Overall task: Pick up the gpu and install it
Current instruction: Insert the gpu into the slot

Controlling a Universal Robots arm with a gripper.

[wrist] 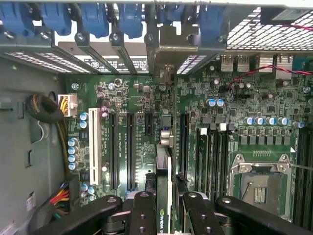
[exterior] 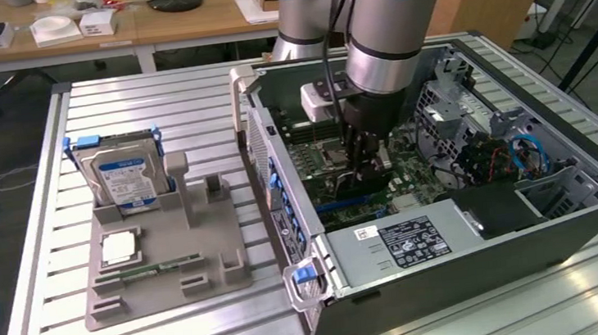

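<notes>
A: GPU (wrist: 163, 196) placement — where was it?

B: Inside the open computer case (exterior: 569, 232), edge-on above the green motherboard (wrist: 195, 127), its bracket end toward the blue-latched rear slots (wrist: 117, 19).

A: And the gripper (wrist: 164, 215)?

B: Clamped on the GPU, a finger on each face. The hard drive (exterior: 125, 180) stood in the grey holder (exterior: 167, 271) near the table's (exterior: 106, 104) edge.

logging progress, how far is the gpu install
Pickup looks done: the gpu is edge-on in the hand, and the holder on the table keeps just the hard drive and small parts. In hand: the card hangs inside the open case, over the motherboard slots. Left: it is not seated in a slot yet.
</notes>
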